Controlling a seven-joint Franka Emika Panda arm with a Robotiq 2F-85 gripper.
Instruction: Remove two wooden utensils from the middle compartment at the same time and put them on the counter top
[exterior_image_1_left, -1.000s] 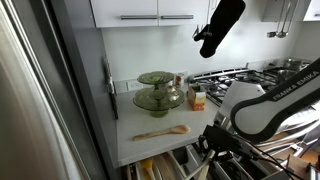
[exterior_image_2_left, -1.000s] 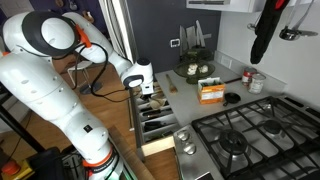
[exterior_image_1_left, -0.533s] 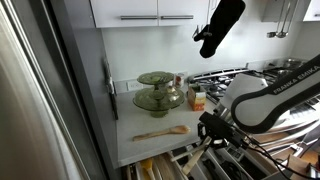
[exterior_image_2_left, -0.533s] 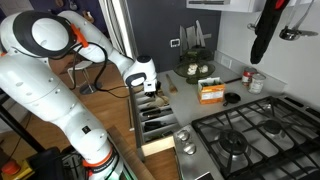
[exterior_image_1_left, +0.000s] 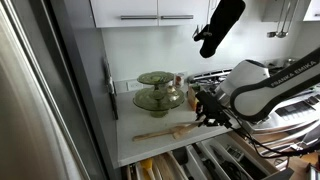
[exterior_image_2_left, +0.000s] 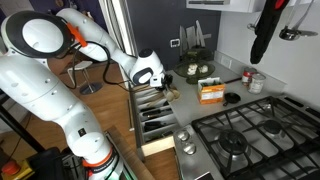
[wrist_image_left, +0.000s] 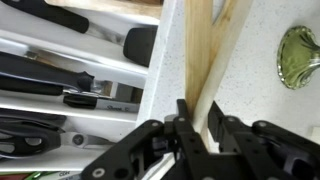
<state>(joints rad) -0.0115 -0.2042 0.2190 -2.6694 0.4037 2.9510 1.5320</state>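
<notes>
At the bottom centre of the wrist view, the gripper (wrist_image_left: 200, 118) has its fingers (wrist_image_left: 184, 122) clamped on one of the two wooden utensils (wrist_image_left: 205, 50). Its pale shaft runs up to the top edge of the frame. It hangs over the white counter (wrist_image_left: 262, 95), just right of its edge and clear of the drawer tray (wrist_image_left: 70, 72) at the left, where dark-handled utensils (wrist_image_left: 60, 100) and a pale wooden piece show. We judge the removal done: both pieces are out of the tray. What is left is to lower the held one onto the counter and let go. In an exterior view a wooden spoon (exterior_image_1_left: 160, 132) lies on the counter at centre frame, below and left of the gripper. We can pick out the middle compartment.
</notes>
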